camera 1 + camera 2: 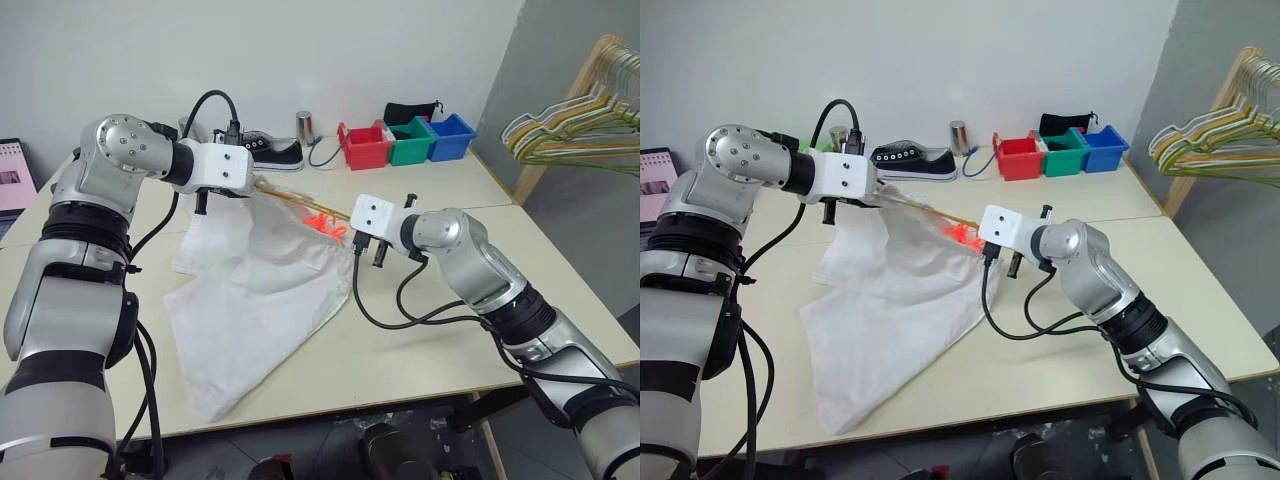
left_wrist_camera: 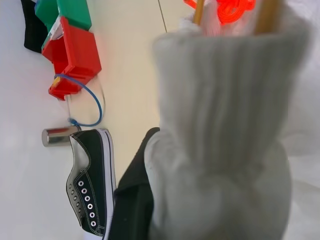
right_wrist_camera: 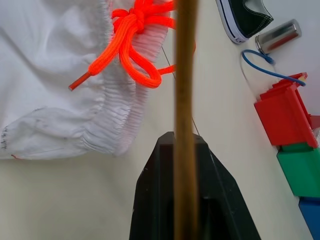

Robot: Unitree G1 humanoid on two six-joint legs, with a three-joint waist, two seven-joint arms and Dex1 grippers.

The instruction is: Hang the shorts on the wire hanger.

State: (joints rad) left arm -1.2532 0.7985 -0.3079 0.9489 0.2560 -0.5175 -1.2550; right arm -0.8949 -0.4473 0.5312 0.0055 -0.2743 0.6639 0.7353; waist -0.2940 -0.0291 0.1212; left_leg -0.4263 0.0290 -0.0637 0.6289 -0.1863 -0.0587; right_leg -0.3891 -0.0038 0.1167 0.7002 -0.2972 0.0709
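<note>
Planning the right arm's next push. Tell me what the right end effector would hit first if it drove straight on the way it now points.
The right end effector, shut on the wire hanger, points toward the shorts. Their waistband and orange drawstring look likely to come first, though depth is unclear.

We see matt white cloth shorts (image 1: 260,290) with ribbed elastic, a smooth yellow wire hanger (image 3: 186,100), glossy plastic bins (image 1: 367,146) and a shiny metal can (image 1: 304,125).
</note>
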